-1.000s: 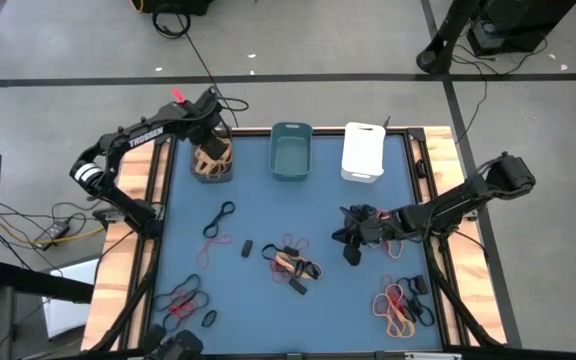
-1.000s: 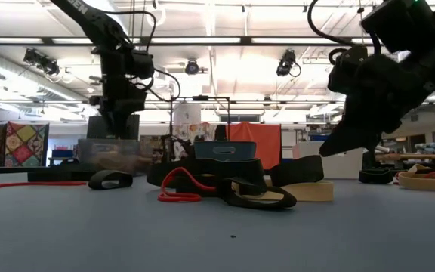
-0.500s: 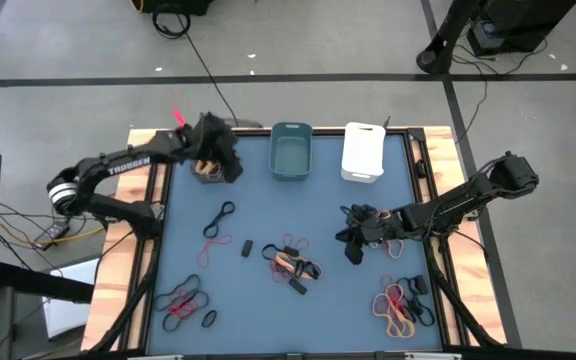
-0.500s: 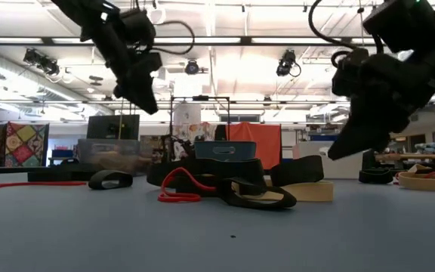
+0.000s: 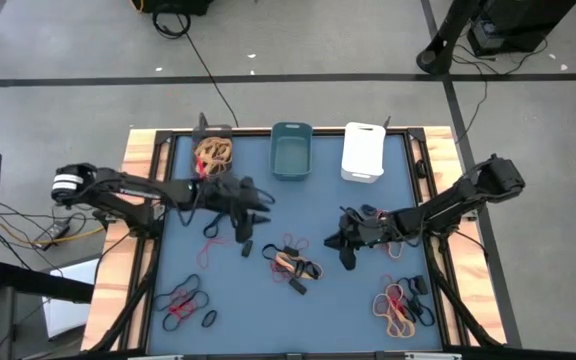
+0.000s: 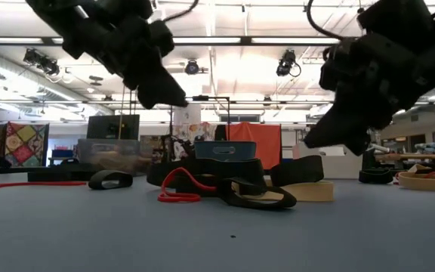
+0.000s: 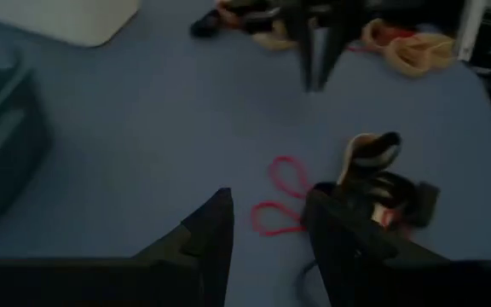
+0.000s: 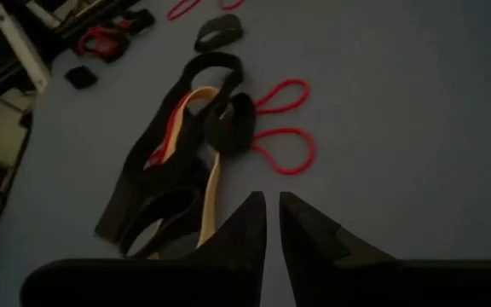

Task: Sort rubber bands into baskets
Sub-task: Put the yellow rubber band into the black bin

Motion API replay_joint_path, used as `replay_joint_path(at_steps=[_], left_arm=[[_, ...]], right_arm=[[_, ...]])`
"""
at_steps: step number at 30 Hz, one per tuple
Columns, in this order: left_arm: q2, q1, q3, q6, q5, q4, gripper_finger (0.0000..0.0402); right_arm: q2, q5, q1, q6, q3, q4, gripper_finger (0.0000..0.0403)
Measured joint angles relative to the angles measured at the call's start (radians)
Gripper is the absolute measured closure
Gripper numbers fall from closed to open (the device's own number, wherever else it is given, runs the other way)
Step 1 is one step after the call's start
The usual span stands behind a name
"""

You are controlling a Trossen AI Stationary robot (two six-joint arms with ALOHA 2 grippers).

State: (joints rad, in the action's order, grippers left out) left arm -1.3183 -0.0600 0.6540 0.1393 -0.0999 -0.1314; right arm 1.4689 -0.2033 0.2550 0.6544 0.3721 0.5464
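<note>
The left gripper [image 5: 246, 213] is hanging over the blue mat left of centre in the overhead frame, its fingers [image 7: 214, 230] standing apart with nothing between them; the right gripper [image 5: 346, 243] is hovering right of centre, its two fingers nearly touching and gripping nothing; between them, at lower centre, the tangled clump of bands [image 5: 293, 262] is lying flat, running roughly left to right, with a pair of thin red loops [image 8: 281, 128] just beside it; from the right wrist camera that clump is sitting just ahead of the fingertips, so the right arm looks to me the nearer one; the bands are soft thin loops, black, tan and red, some broad and floppy, likely to drag neighbours along; more piles are resting at the lower left [image 5: 183, 303] and lower right [image 5: 400, 306]; along the top edge, the dark basket [image 5: 214, 157] is already holding tan bands, the teal basket [image 5: 291, 151] and the white basket [image 5: 363, 151] are standing beside it.
</note>
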Motion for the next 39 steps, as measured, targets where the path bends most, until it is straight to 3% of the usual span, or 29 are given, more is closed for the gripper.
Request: replay_joint_path(at_steps=[5,10,20,24,31,39], left_arm=[[-0.087,0.110,-0.002,0.009,0.023,-0.116,0.0250],[-0.176,0.181,-0.003,-0.081,0.042,-0.169,0.0250],[-0.325,0.193,-0.002,-0.075,0.046,-0.317,0.0250],[-0.363,0.212,-0.002,-0.056,0.001,-0.345,0.0250],[-0.411,0.246,-0.002,-0.056,0.033,-0.357,0.0251],[-0.434,0.246,-0.002,-0.056,0.063,-0.383,0.0283]], right_arm=[[0.031,-0.032,-0.002,-0.002,0.001,0.018,0.0353],[0.036,-0.031,-0.002,-0.008,0.001,0.019,0.0353],[0.035,-0.031,-0.002,-0.029,0.001,0.023,0.0353],[0.034,-0.031,-0.001,-0.029,0.000,0.021,0.0353],[0.034,-0.031,-0.001,-0.036,0.001,0.021,0.0353],[0.034,-0.028,-0.001,-0.041,0.001,0.021,0.0353]])
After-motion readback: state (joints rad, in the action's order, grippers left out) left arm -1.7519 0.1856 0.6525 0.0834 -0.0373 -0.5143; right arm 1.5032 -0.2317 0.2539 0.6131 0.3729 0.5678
